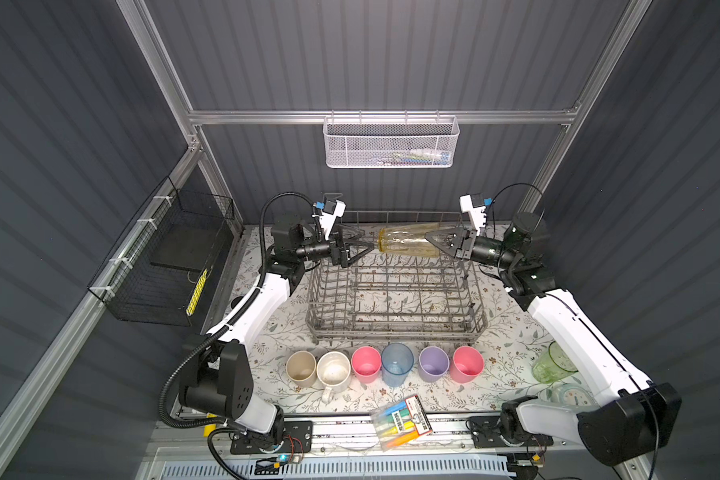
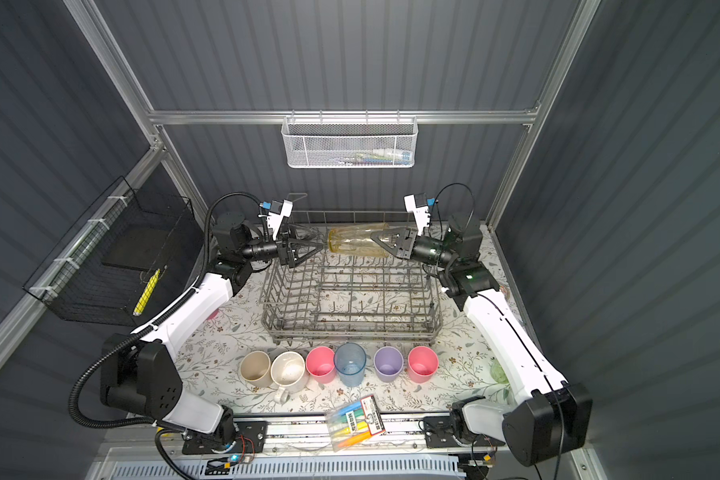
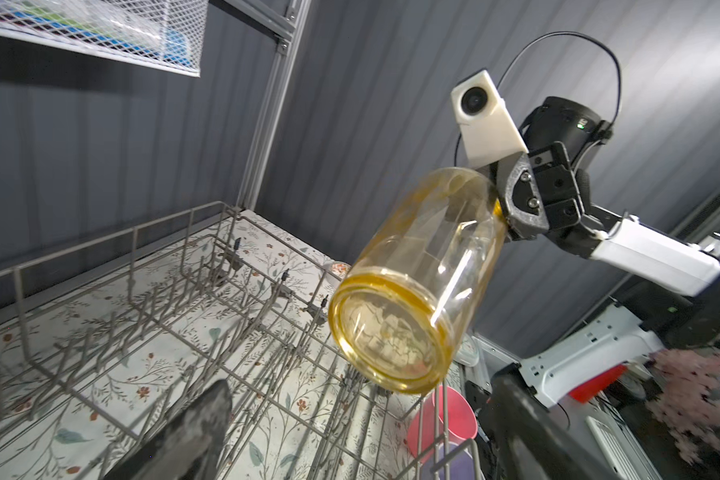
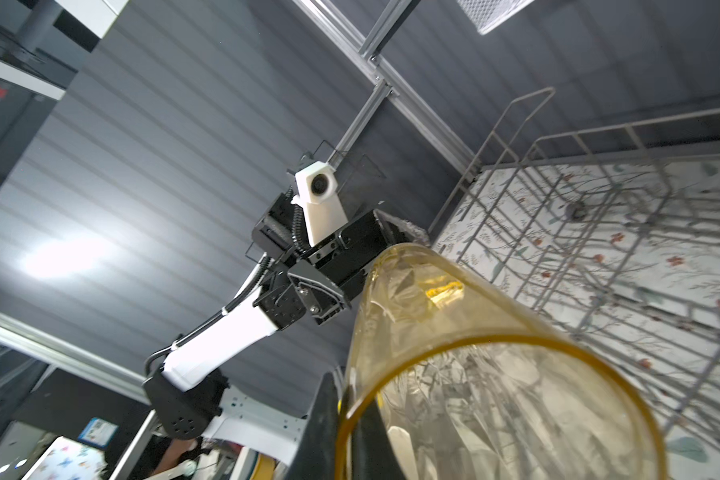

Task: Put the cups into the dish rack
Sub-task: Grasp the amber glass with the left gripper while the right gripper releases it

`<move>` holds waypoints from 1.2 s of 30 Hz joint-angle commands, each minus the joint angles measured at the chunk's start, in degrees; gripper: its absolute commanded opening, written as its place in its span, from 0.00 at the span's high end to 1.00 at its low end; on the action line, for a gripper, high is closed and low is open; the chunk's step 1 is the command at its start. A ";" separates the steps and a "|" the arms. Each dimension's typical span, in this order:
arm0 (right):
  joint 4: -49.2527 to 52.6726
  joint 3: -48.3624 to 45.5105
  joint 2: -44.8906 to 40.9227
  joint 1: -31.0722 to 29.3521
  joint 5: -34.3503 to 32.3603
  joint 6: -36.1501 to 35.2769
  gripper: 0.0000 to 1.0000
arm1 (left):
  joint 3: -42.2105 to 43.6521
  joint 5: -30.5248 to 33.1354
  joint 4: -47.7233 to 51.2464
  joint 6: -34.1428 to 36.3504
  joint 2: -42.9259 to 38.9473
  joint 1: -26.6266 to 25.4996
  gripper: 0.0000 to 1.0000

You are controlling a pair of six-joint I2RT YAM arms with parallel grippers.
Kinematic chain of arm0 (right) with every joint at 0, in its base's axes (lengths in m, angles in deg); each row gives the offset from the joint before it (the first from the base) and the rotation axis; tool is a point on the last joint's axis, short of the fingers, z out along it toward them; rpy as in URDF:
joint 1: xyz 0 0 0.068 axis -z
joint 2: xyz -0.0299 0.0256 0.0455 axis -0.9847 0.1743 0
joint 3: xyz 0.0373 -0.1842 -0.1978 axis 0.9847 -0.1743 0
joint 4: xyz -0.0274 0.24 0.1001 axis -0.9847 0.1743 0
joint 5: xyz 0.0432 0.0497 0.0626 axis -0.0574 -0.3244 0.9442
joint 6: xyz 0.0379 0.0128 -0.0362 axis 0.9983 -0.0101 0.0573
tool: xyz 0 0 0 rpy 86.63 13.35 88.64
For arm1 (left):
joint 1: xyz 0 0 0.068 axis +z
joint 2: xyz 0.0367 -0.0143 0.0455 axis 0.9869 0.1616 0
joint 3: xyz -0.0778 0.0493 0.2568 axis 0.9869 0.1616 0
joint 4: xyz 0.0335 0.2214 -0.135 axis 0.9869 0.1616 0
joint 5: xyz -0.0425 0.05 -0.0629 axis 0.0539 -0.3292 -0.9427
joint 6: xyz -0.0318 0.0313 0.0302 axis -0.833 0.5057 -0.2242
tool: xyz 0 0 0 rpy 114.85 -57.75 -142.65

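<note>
Right gripper (image 1: 431, 240) is pinched on the wall of the amber glass (image 1: 406, 241) at its mouth. The right wrist view shows one finger inside the rim and one outside. It holds the glass on its side, with the base pointing at the left arm. Left gripper (image 1: 366, 242) is spread wide and faces that base from close by, holding nothing.

Biggest on the table (image 1: 512, 332) is the dish rack (image 1: 395, 332), which has upright tines and no cups in it. The amber glass hangs above its far rows and seems clear of the wires.

Six cups stand mouth-up on the table in front of the rack:
- beige tumbler (image 1: 301, 365)
- cream mug (image 1: 333, 371)
- pink tumbler (image 1: 366, 363)
- clear-blue tumbler (image 1: 397, 363)
- lilac tumbler (image 1: 433, 363)
- second pink tumbler (image 1: 467, 363)

A green ribbed glass (image 1: 553, 363) stands apart from them, beside the right arm.

The amber glass looks rigid, slick and breakable, and probably heavier than the tumblers. With only a rim pinch and the long body sticking out, it could pivot or slip. A grip around the body near the base would likely be steadier. It should go down gently, mouth down between the tines, without knocking the wire. The tumblers look like light, stiff plastic, so a rim pinch should do for them.
</note>
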 commanded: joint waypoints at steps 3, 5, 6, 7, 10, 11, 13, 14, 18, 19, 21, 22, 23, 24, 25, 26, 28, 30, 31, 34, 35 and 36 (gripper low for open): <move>-15.29 -2.52 1.51 -0.16 7.08 8.25 1.00 | -2.30 -7.35 -4.75 -1.77 1.62 -1.26 0.03; -17.86 -3.23 2.20 -0.16 7.93 9.92 1.00 | -2.21 -8.00 -5.71 -2.06 1.92 -1.87 0.03; -18.60 -3.41 2.38 -0.15 8.02 10.55 1.00 | -2.42 -8.54 -5.76 -2.13 2.10 -2.22 0.03; -19.41 -3.49 2.52 -0.21 8.12 10.91 1.00 | -2.52 -8.88 -5.76 -2.14 2.31 -2.53 0.03; -21.15 -3.44 3.16 -0.41 8.68 12.05 1.00 | -2.52 -8.94 -6.63 -2.30 2.37 -3.29 0.03; -21.36 -3.30 3.53 -0.48 8.81 12.16 1.00 | -2.44 -8.92 -7.21 -2.46 2.36 -3.50 0.04; -22.90 -3.57 4.06 -0.75 8.76 13.07 1.00 | -2.17 -9.22 -8.81 -3.27 2.48 -4.28 0.04; -24.07 -3.84 4.43 -0.85 8.78 13.80 1.00 | -2.35 -9.65 -8.98 -3.37 2.64 -4.62 0.05; -29.08 -4.15 6.16 -1.42 8.84 17.19 1.00 | -2.30 -9.94 -9.64 -3.44 2.78 -5.34 0.07; -29.62 -4.00 6.37 -1.60 8.96 17.48 1.00 | -2.08 -9.84 -10.38 -3.75 2.76 -5.41 0.08; -29.89 -3.90 6.80 -1.81 8.91 17.61 1.00 | -1.69 -9.91 -12.12 -4.80 2.84 -5.58 0.11; -29.89 -3.97 6.98 -1.83 9.05 17.66 1.00 | -1.36 -10.18 -13.66 -5.76 2.94 -5.72 0.14; -29.89 -4.03 7.11 -1.90 9.01 17.69 1.00 | -1.11 -10.23 -15.26 -6.80 3.05 -5.84 0.15; -30.17 -4.13 7.27 -1.96 9.02 17.79 1.00 | -0.66 -10.30 -17.07 -8.05 3.11 -5.90 0.15; -30.33 -4.21 7.43 -2.00 9.14 17.87 1.00 | -0.36 -10.32 -18.99 -9.36 3.28 -5.94 0.16; -30.46 -4.25 7.50 -2.08 9.08 17.98 1.00 | -0.10 -10.31 -20.34 -10.34 3.45 -5.88 0.17; -31.11 -4.43 7.82 -2.09 9.04 18.43 1.00 | -0.04 -10.44 -22.03 -11.66 3.91 -6.01 0.21; -31.88 -4.65 7.89 -2.10 9.07 19.02 1.00 | 0.03 -10.55 -22.67 -12.31 4.32 -6.12 0.26; -32.16 -4.60 7.97 -2.13 9.07 19.14 1.00 | 0.06 -10.48 -23.57 -12.89 4.51 -6.17 0.29; -32.45 -4.69 8.16 -2.18 9.06 19.39 1.00 | 0.68 -10.14 -27.28 -15.60 4.98 -6.19 0.41; -32.44 -4.82 8.21 -2.18 9.00 19.45 1.00 | 0.83 -9.92 -28.55 -16.53 5.13 -6.20 0.45; -32.44 -4.78 8.33 -2.13 9.15 19.51 1.00 | 1.03 -9.95 -30.06 -17.52 5.30 -6.21 0.50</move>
